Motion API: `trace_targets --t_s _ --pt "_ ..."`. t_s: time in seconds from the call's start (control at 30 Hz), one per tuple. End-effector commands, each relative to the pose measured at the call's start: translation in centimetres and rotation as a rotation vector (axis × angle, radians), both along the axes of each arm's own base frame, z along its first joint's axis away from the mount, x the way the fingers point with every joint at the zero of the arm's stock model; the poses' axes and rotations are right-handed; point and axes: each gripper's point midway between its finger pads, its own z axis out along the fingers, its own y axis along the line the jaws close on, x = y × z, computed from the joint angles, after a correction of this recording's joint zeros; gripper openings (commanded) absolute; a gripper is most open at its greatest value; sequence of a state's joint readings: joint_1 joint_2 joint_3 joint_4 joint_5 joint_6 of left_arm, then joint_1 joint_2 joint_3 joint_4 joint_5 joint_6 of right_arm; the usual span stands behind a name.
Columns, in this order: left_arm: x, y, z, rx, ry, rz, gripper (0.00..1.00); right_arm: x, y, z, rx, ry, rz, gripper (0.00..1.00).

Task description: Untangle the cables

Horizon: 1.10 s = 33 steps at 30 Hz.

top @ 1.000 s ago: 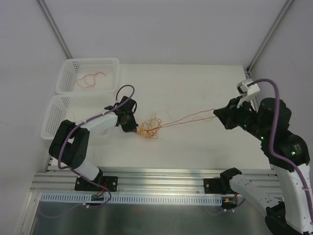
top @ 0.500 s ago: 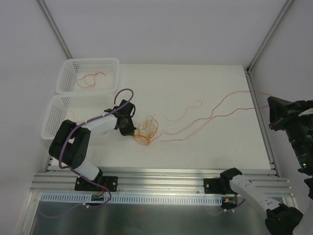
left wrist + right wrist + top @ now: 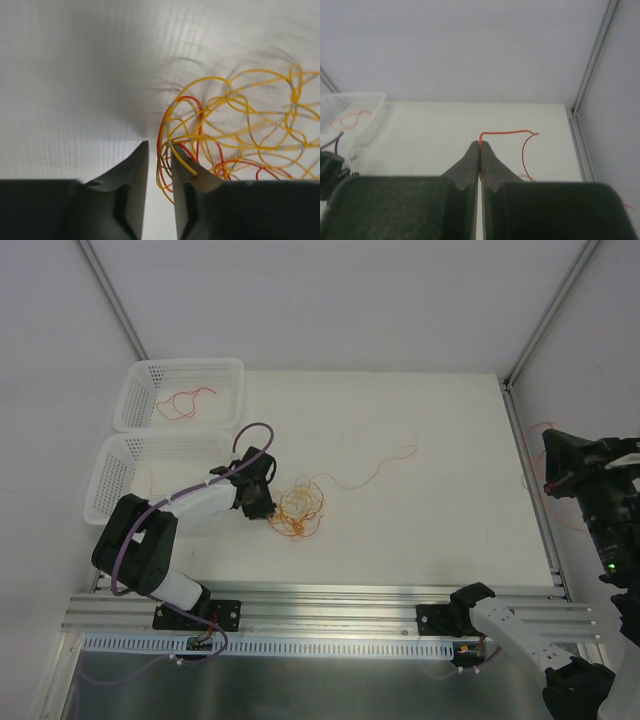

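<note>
Open room: bare table [image 3: 400, 410] across the centre and upper middle of the top view, with a rail along its right edge.
Tangle [image 3: 298, 508]: yellow and red-orange loops left of centre; roundish, no clear long axis.
Loose strand [image 3: 385, 465]: wavy, flat on the table, running from the tangle toward the upper right.
Left gripper [image 3: 160, 145]: just left of the tangle; fingers slightly apart, loops crossing the gap, nothing pinched.
Right gripper [image 3: 480, 144]: far right, past the table's edge; fingers pressed together, pinching the red-orange cable [image 3: 507, 131], which rises from the tips, then bends right.
Upper basket [image 3: 190, 364]: upper left, holding a red-orange wire [image 3: 182, 402].
Lower basket [image 3: 110, 475]: below it, beside the left arm.
</note>
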State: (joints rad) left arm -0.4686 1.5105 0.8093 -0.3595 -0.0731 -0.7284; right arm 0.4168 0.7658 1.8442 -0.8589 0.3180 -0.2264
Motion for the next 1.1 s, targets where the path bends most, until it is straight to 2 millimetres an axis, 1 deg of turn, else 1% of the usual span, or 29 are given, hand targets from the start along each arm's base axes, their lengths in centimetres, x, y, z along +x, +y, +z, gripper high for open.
trace_targets --t_s 0.0,0.03,0.07,0.1,0.13,0.17,0.2,0.23,0.27,0.3,0.33,0.37,0.43,0.47,0.5,0.53,0.57,0.6,0.63,0.7,0.73,0.8,0.83,0.87,0.9,0.97,1.0,1.03,1.07 --pt "-1.2 -2.0 3.0 -0.025 -0.081 -0.131 0.28 2.8 3.6 -4.1 -0.002 0.133 0.116 0.01" --pt "-1.3 -2.5 3.7 -0.034 -0.104 -0.154 0.44 3.1 4.1 -4.9 0.012 0.157 0.131 0.01" --pt "-1.6 -3.1 4.4 -0.045 -0.127 -0.182 0.49 3.8 4.8 -6.9 0.004 0.211 0.142 0.01" --pt "-1.9 -3.9 5.9 -0.07 -0.173 -0.216 0.55 3.9 5.4 -7.4 0.012 0.22 0.171 0.01" --pt "-2.2 -4.4 6.6 -0.085 -0.193 -0.237 0.61 4.1 6.0 -8.1 0.016 0.239 0.192 0.01" --pt "-2.4 -4.7 8.1 -0.109 -0.241 -0.253 0.73 4.2 6.5 -8.6 0.024 0.254 0.217 0.01" --pt "-2.8 -5.1 8.9 -0.123 -0.263 -0.277 0.78 4.3 7.5 -9.5 0.025 0.278 0.263 0.01" --pt "-3.0 -5.3 9.7 -0.146 -0.284 -0.29 0.83 4.4 8.1 -9.8 0.025 0.29 0.287 0.0" --pt "-3.2 -5.5 11.1 -0.175 -0.327 -0.302 0.91 4.5 8.5 -10.1 0.023 0.301 0.309 0.01" --pt "-3.4 -5.6 11.9 -0.19 -0.35 -0.316 0.94 4.1 9.8 -10.4 0.023 0.314 0.38 0.01" --pt "-3.6 -5.7 12.7 -0.204 -0.372 -0.326 0.98 4.4 10.3 -10.8 0.019 0.337 0.404 0.01" --pt "-3.8 -5.9 14.3 -0.23 -0.42 -0.359 0.99 4.3 10.9 -10.9 0.02 0.344 0.431 0.01" --pt "-4.3 -6.3 15.8 -0.249 -0.466 -0.409 0.99 3.8 12.3 -10.7 0.02 0.353 0.522 0.01" --pt "-4.7 -6.6 17.2 -0.266 -0.509 -0.462 0.99 3.8 12.8 -10.9 0.019 0.362 0.551 0.01" --pt "-4.9 -6.9 18.0 -0.275 -0.532 -0.495 0.99 3.2 13.7 -10.6 0.019 0.358 0.612 0.01" --pt "-5.3 -7.6 19.3 -0.291 -0.565 -0.541 0.99 3.0 14.1 -10.3 0.022 0.352 0.639 0.01" --pt "-5.5 -7.8 20.0 -0.284 -0.594 -0.588 0.99 2.9 14.5 -10.4 0.024 0.359 0.667 0.01" --pt "-5.7 -8.3 20.7 -0.29 -0.618 -0.622 0.99 2.3 15.3 -10.1 0.025 0.355 0.728 0.01" --pt "-6.1 -9.0 21.9 -0.287 -0.658 -0.684 0.99 2.0 15.6 -9.8 0.026 0.349 0.749 0.01" --pt "-6.4 -10.0 22.8 -0.285 -0.696 -0.756 0.99 1.7 16.3 -9.6 0.032 0.355 0.799 0.01" --pt "-6.3 -10.7 24.1 -0.283 -0.752 -0.803 0.99 1.5 16.5 -9.4 0.031 0.351 0.817 0.01" --pt "-7.0 -12.5 24.8 -0.295 -0.786 -0.886 0.99 1.3 17.0 -9.4 0.037 0.359 0.851 0.01" --pt "-6.8 -13.5 25.7 -0.294 -0.835 -0.93 0.99 1.1 17.1 -9.3 0.041 0.36 0.862 0.01" --pt "-7.4 -14.5 26.2 -0.309 -0.856 -0.974 0.99 1.1 17.3 -9.4 0.047 0.364 0.879 0.01" --pt "-7.6 -15.3 26.6 -0.318 -0.876 -1.005 0.99 1.1 17.4 -9.4 0.052 0.365 0.882 0.01" --pt "-7.6 -17.1 27.4 -0.328 -0.929 -1.064 0.99 1.0 17.7 -9.5 0.067 0.367 0.898 0.01" --pt "-8.1 -17.9 27.5 -0.342 -0.939 -1.1 0.99 0.8 17.8 -9.4 0.073 0.369 0.907 0.01" --pt "-8.2 -18.8 27.2 -0.34 -0.94 -1.137 0.99 0.7 17.9 -9.5 0.087 0.376 0.912 0.01" --pt "-8.7 -19.8 27.6 -0.361 -0.964 -1.164 0.99 0.6 18.1 -9.4 0.092 0.371 0.928 0.0"
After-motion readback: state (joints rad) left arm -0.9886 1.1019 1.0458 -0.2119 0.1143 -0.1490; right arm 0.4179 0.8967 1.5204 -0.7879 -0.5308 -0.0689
